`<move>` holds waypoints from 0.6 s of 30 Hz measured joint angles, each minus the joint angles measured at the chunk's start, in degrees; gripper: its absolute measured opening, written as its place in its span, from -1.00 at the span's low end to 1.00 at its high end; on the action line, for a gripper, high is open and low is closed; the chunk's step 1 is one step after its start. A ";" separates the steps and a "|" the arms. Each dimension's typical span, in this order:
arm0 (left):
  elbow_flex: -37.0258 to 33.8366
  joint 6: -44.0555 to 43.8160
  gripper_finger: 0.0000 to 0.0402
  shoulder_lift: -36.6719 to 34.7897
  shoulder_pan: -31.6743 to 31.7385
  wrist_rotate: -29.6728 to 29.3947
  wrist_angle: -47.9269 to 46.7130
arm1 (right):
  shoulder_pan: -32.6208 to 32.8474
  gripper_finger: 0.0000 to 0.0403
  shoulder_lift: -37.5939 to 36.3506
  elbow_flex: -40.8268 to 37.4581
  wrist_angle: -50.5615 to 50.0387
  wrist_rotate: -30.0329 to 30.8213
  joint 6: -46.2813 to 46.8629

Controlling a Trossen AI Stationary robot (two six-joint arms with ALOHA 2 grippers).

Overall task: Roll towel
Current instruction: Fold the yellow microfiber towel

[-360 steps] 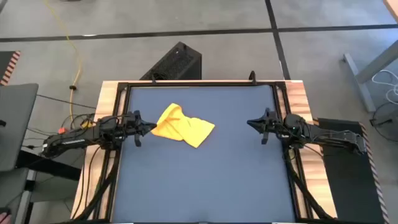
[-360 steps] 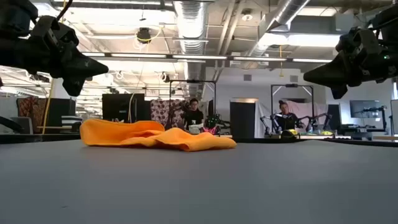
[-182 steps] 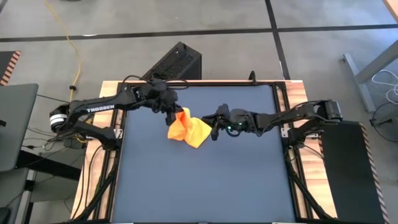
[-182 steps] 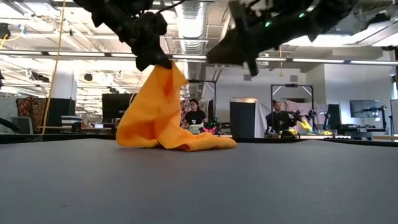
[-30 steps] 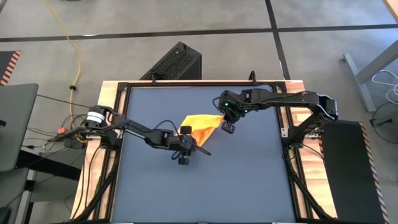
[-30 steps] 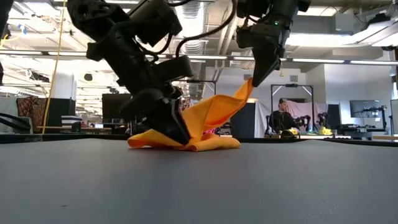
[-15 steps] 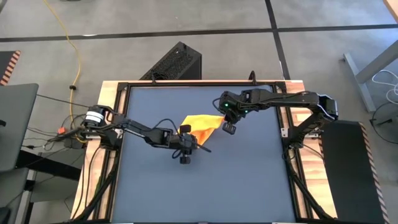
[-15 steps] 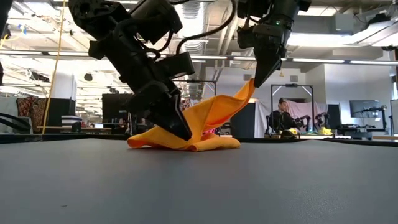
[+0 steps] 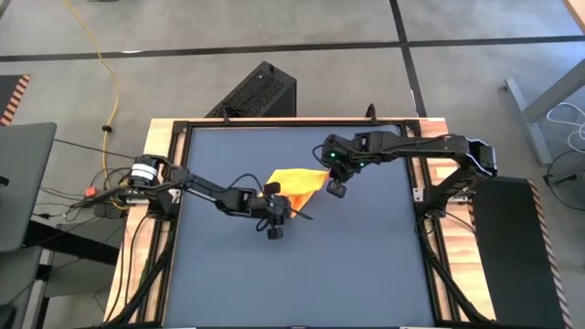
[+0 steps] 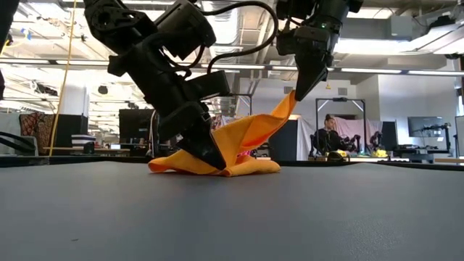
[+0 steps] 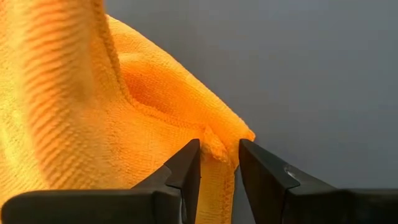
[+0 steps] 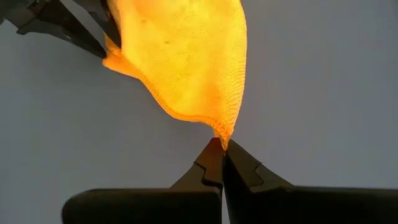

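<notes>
At centre frame in the high view, the left gripper straddles the near corner of the towel on the table, jaws narrowly apart around the hem. Just beyond, the right gripper pinches the far corner aloft.

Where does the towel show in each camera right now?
High: towel mid-table, between both arms.
Low: centre, one corner lifted by the right end effector.
Left wrist: fills the left side, corner between the fingers.
Right wrist: upper centre, corner pinched.
Shared landmark: that lifted corner, in all but the left wrist view.
</notes>
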 joint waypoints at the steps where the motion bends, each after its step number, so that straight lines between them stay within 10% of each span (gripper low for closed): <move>1: 0.00 0.00 -0.52 0.00 0.00 -0.03 -0.02 | 0.03 -0.90 0.00 0.00 0.02 -0.02 0.01; 18: -0.06 -3.47 -0.99 -1.12 0.50 3.32 -3.36 | -0.36 -0.90 0.00 0.00 0.00 -0.02 -1.08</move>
